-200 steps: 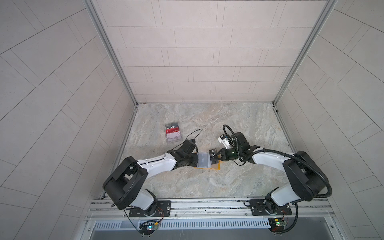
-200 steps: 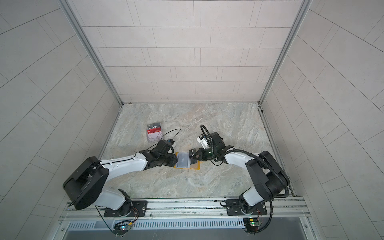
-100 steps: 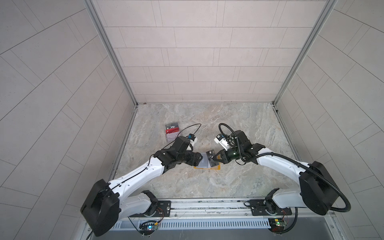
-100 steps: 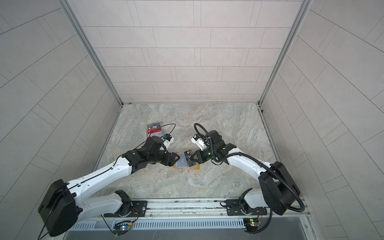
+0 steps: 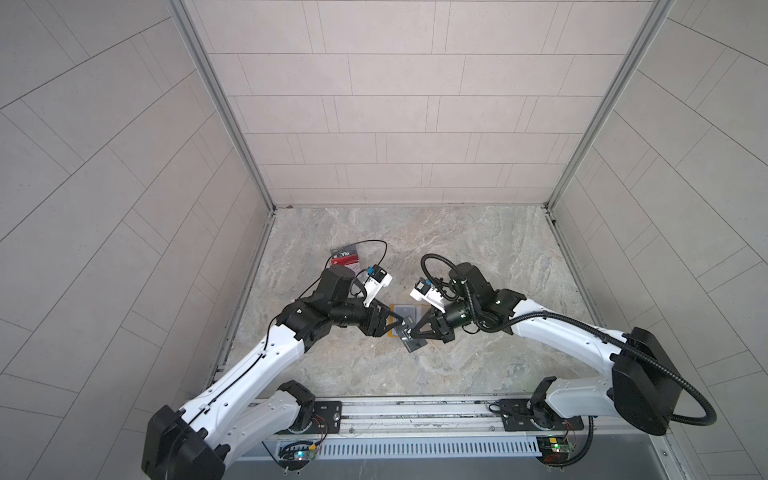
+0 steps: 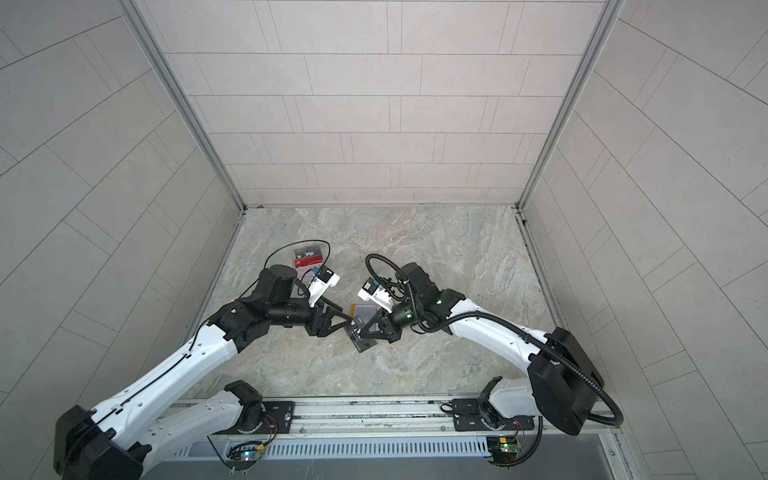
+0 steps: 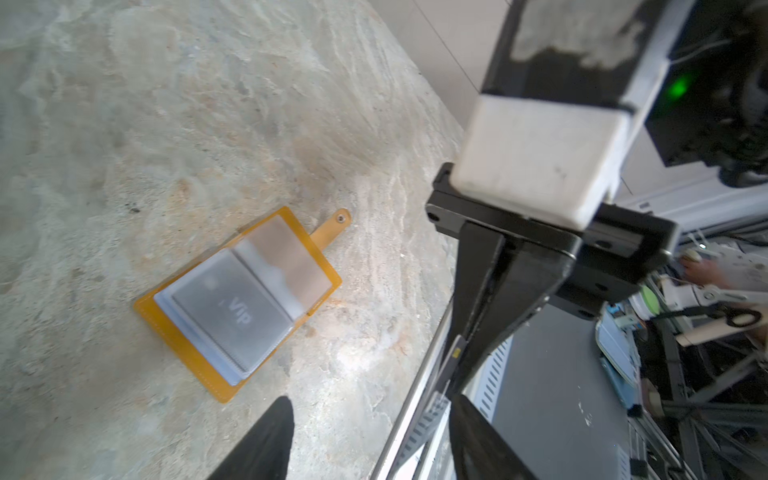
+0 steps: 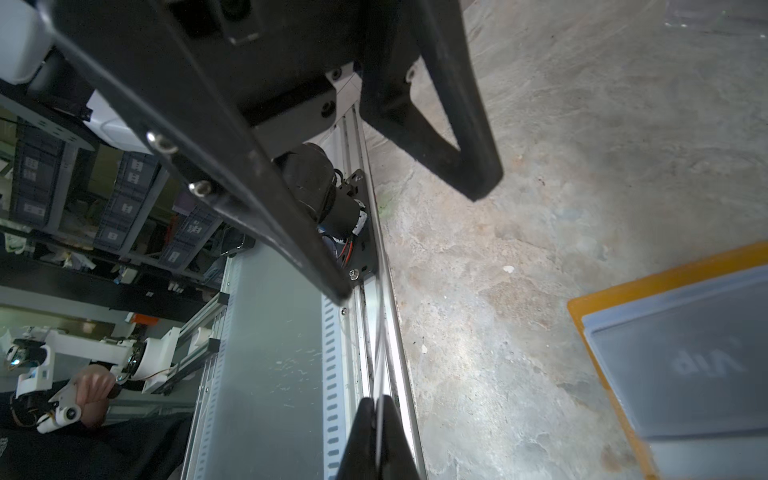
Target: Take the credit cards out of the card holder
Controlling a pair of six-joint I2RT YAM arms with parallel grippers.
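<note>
Card [image 5: 415,343] raised — in right fingers [image 8: 361,440], off holder [image 7: 183,340]

In both top views the camera hangs high above the front rail [image 5: 415,409] and looks down toward the back wall [image 5: 407,124]. It is far off, so the whole table [image 5: 478,249] fits in. The two pictures are almost the same.

The left wrist camera rides on the left arm [image 5: 257,365], low over the table, and looks slantwise toward the rail. The right wrist camera rides on the right arm [image 5: 561,336], closer still, and faces the rail too.

All four views share the card holder [image 5: 405,311]. The right wrist view shows only its corner.
</note>
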